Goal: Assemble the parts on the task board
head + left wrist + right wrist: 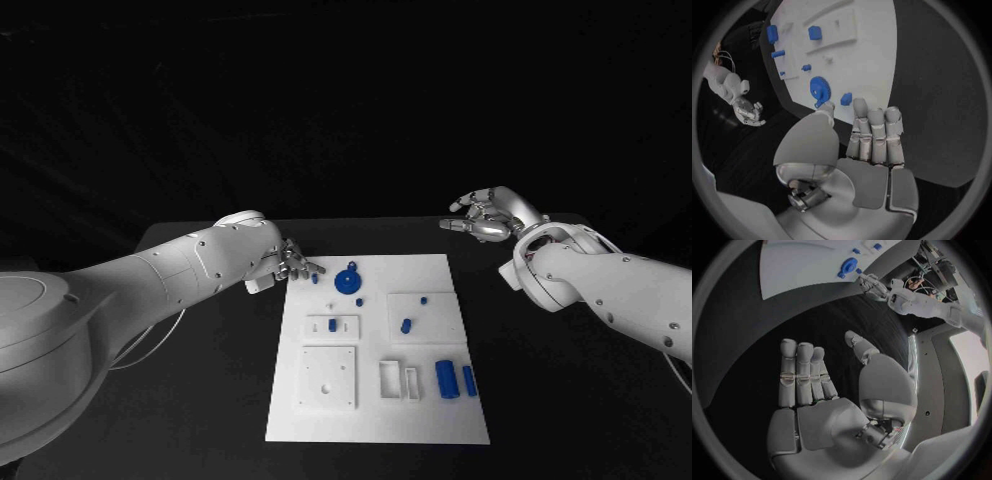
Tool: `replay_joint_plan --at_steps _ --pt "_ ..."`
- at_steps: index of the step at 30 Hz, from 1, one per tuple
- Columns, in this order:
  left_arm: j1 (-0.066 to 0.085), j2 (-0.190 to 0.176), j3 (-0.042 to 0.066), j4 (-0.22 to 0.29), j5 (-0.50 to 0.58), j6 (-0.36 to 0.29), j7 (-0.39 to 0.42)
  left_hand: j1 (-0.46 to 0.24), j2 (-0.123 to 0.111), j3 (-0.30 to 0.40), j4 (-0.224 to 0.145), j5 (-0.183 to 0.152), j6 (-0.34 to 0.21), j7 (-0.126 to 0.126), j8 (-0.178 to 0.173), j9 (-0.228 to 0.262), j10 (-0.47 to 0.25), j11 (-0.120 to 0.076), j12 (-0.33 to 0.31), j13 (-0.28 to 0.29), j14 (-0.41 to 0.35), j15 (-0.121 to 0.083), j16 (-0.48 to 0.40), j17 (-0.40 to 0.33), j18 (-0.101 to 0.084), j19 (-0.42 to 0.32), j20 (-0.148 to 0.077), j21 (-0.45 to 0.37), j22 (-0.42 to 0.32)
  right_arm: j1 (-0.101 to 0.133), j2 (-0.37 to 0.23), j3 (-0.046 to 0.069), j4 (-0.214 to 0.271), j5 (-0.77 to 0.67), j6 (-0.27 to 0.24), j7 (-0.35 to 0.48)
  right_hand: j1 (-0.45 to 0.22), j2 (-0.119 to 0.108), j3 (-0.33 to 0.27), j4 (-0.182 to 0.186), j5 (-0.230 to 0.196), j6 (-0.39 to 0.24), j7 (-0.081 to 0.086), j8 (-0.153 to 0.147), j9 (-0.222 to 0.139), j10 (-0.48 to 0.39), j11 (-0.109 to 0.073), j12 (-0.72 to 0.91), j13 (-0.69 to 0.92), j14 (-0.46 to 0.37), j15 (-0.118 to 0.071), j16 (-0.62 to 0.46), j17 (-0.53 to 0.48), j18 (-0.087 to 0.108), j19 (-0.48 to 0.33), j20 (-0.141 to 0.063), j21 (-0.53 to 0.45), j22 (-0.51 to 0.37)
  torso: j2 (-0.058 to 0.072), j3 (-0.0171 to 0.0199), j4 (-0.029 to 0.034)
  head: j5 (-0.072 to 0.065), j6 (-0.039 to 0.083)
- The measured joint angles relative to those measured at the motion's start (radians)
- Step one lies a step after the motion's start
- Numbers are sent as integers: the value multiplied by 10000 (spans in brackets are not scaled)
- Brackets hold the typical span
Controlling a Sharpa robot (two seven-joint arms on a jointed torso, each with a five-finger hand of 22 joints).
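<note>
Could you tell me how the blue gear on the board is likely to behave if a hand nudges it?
The blue gear lies flat on the task board, so it would probably slide, not roll. It looks like rigid plastic, likely light.

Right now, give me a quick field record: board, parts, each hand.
board: white task board mid-table on the black table
large part: blue gear near the board's far edge
other parts: two blue cylinders at the near right
left hand: at the board's far left corner, beside the gear, holding nothing
right hand: off the board, beyond its far right corner, holding nothing
</note>
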Motion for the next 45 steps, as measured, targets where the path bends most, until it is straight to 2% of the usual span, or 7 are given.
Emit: replay_joint_plan --at_steps 10,25,32,37,43,44,45 --pt "-149 111 0 -185 119 47 61 386 386 -162 -4 0 1 -2 58 -74 -35 -35 40 -47 -51 -16 74 -1 0 -10 10 0 77 0 13 0 -2 1 0 3 0 0 0 0 0 0 -2 0 0 0 0 0 -10 0 0 0 -1 0 0 0 0 -1 12 -5 4 -14 -56" --pt "-194 147 6 -294 343 51 154 1372 1054 -549 -34 40 17 -20 113 -266 -35 -35 78 -153 -51 -15 113 -40 -153 -10 10 -39 197 0 10 2 -4 2 1 5 0 0 0 0 0 1 -6 0 1 0 0 0 -19 0 0 0 7 0 0 0 0 7 -6 -4 -4 -42 -111" --pt "-200 135 1 -306 475 44 164 2201 1364 -756 -47 40 16 -22 172 -303 -35 -35 116 -210 -64 0 151 -65 -153 -10 10 -68 272 0 31 1 -29 2 4 5 0 0 0 0 0 -22 16 0 2 0 0 0 -30 0 0 0 7 1 0 0 0 7 -9 -3 3 -45 -130" --pt "-200 127 1 -296 521 2 179 2925 1346 -908 -57 -101 198 -61 354 -323 -35 -35 116 -250 -64 1 151 -91 -154 -10 10 -78 305 0 69 1 -61 3 10 6 0 0 0 0 0 -25 17 0 2 0 0 0 -30 0 0 0 6 2 0 0 0 6 -10 -4 2 -24 -138" --pt "-203 -19 7 -260 565 -181 253 3843 1652 -1279 -73 -137 501 -292 544 -329 266 -156 116 -344 -5 -54 301 -91 -153 -10 10 -78 415 0 67 0 -69 3 15 6 0 0 0 0 0 -38 4 0 2 0 0 40 -32 0 0 0 15 1 0 0 0 6 -10 -4 6 -12 -146" --pt "-203 -87 10 -225 595 -227 268 3990 1619 -1217 0 -490 536 -326 544 -334 317 -160 116 -372 -3 -52 301 -97 -153 72 13 -80 424 -1 64 0 -69 3 17 6 0 0 0 0 0 -33 9 0 2 0 0 40 -39 0 0 0 16 2 0 0 0 6 -11 -5 6 -12 -146" --pt "-203 -142 14 -190 623 -261 278 4155 1500 -717 474 -1539 568 -359 542 -352 387 -130 101 -416 8 -45 300 -122 -254 178 -20 -142 399 -1 61 0 -69 3 18 6 0 0 0 0 0 -20 22 0 2 0 0 40 -39 0 0 0 16 1 0 0 0 6 -12 -5 7 -12 -146"
